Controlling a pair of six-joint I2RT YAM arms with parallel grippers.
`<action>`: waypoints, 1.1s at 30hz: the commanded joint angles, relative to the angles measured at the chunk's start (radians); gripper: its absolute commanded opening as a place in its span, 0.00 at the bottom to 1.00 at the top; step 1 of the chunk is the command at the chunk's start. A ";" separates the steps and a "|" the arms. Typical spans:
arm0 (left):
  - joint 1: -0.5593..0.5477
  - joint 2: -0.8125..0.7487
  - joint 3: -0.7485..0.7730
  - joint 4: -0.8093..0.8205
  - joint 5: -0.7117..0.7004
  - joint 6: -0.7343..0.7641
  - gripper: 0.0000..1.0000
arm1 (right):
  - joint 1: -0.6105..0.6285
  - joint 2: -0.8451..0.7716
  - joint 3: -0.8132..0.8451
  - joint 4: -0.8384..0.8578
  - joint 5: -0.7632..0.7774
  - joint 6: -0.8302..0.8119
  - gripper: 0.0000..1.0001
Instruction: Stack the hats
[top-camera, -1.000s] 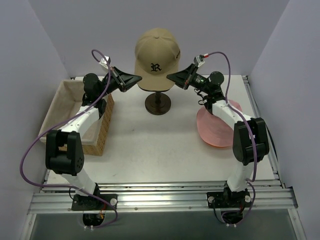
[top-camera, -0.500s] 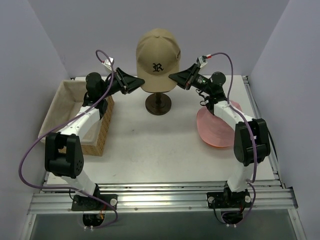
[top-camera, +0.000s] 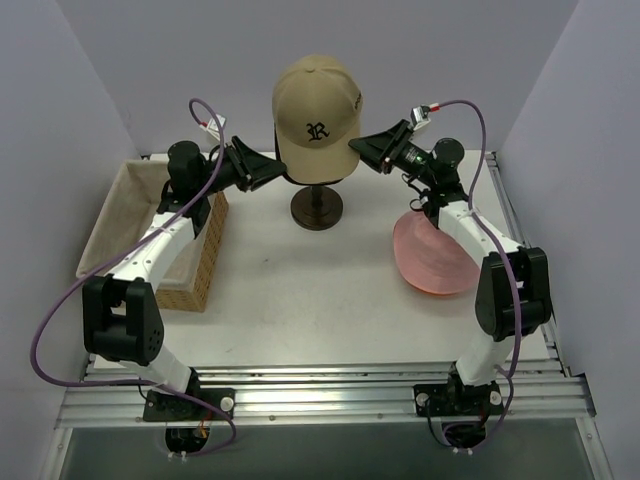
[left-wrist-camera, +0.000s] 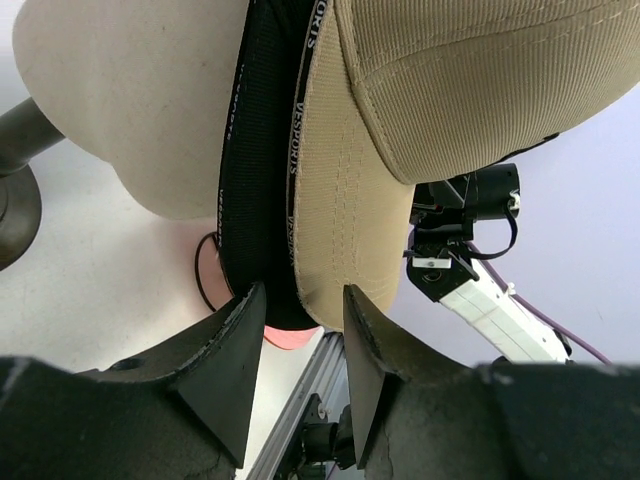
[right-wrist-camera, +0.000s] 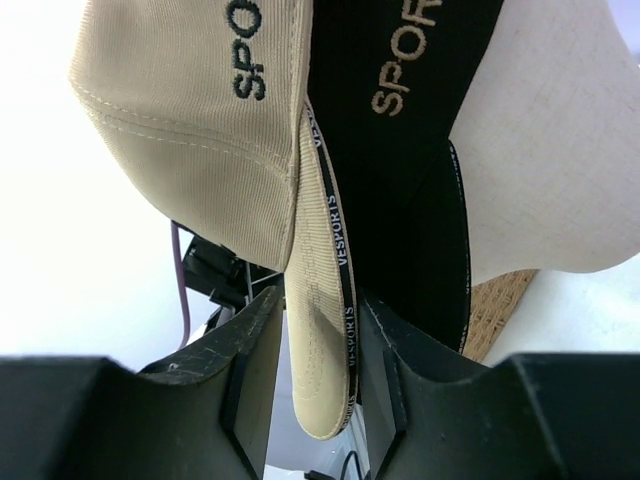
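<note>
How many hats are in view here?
3 for sure: tan cap on the head form, black cap under it, pink hat on the table at right. An orange edge under the pink hat may be a fourth.

Cream egg-shaped head form (left-wrist-camera: 120, 100) sits on a dark round-footed pedestal stand (top-camera: 316, 206), rear centre of the white tabletop (top-camera: 300, 290). Rectangular woven wicker basket with cream cloth liner (top-camera: 208, 255) at the table's left edge, well apart from the stand. Aluminium extrusion rail (top-camera: 330, 395) along the near edge. Plain lilac walls (top-camera: 150, 60) on three sides.
</note>
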 joint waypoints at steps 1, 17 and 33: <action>0.007 -0.020 0.039 -0.080 -0.043 0.061 0.46 | -0.007 -0.056 0.015 0.016 0.005 -0.043 0.31; 0.008 -0.062 0.105 -0.167 -0.119 0.142 0.48 | 0.002 -0.126 0.069 -0.370 0.120 -0.348 0.30; -0.004 -0.088 0.082 -0.103 -0.139 0.151 0.49 | 0.059 -0.114 0.069 -0.393 0.163 -0.394 0.12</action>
